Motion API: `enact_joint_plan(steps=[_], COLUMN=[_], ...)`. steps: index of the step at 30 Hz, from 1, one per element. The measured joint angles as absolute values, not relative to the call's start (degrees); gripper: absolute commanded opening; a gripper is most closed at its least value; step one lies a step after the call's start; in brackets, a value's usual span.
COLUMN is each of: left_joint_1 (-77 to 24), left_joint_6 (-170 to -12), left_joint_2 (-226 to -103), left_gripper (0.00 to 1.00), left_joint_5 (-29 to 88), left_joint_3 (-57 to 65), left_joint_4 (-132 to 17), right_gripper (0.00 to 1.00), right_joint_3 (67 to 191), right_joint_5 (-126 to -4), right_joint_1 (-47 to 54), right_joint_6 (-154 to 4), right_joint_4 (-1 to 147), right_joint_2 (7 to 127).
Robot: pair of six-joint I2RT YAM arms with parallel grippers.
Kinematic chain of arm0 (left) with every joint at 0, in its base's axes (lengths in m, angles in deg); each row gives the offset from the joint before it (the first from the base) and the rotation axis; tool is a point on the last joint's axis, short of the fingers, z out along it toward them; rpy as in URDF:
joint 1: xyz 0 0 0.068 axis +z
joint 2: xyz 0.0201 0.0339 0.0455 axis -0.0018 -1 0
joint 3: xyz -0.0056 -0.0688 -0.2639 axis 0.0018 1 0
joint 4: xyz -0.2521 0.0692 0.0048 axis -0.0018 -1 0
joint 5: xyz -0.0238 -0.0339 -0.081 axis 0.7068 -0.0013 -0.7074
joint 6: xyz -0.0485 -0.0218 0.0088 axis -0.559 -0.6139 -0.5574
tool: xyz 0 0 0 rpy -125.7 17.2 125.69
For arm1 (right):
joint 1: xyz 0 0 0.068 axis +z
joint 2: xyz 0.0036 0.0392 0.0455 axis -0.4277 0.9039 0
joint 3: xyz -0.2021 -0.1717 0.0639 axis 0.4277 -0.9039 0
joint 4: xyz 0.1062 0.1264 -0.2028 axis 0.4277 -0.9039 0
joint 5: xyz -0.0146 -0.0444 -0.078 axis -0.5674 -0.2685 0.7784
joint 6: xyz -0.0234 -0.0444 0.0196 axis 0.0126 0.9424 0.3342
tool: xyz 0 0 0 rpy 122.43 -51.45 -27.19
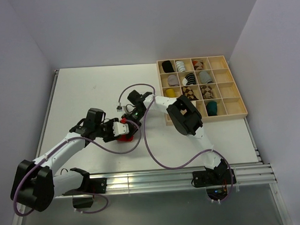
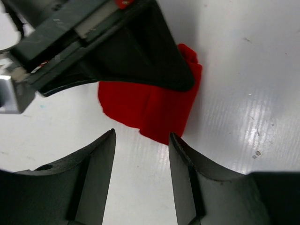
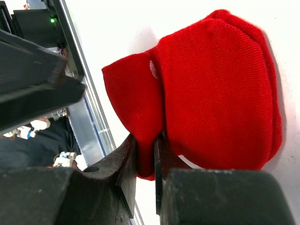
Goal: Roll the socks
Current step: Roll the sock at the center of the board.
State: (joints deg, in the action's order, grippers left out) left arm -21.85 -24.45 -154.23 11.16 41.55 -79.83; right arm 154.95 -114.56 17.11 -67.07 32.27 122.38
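Note:
A plain red sock (image 1: 125, 138) lies bunched on the white table between the two arms. In the right wrist view the red sock (image 3: 215, 93) fills the frame, and my right gripper (image 3: 145, 147) is shut on a fold at its edge. My right gripper (image 1: 131, 127) comes down on it from the far side. My left gripper (image 2: 142, 137) stands open just short of the red sock (image 2: 150, 110), with only bare table between its fingers. In the top view the left gripper (image 1: 118, 134) sits at the sock's left side. The right gripper's body hides the sock's upper part in the left wrist view.
A wooden compartment tray (image 1: 233, 105) stands at the back right, holding several rolled sock bundles in black, yellow, grey, teal and brown check. A metal rail (image 1: 157, 174) runs along the table's near edge. Purple cables (image 1: 151, 152) loop over the table by the arms.

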Motion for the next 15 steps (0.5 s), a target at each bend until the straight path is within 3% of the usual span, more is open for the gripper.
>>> enact_joint_plan(steps=[15], left_joint_1=[-31.2], left_joint_6=[-24.8], left_joint_2=[-159.6], left_gripper=[0.51], left_joint_5=[14.7], left_joint_3=[45.4], left_joint_4=[-73.3], right_gripper=[0.00], right_joint_3=[155.0], right_joint_5=[-114.4], right_joint_1=[17.1], right_joint_6=[-67.1], right_joint_4=[31.6], right_joint_2=[122.4])
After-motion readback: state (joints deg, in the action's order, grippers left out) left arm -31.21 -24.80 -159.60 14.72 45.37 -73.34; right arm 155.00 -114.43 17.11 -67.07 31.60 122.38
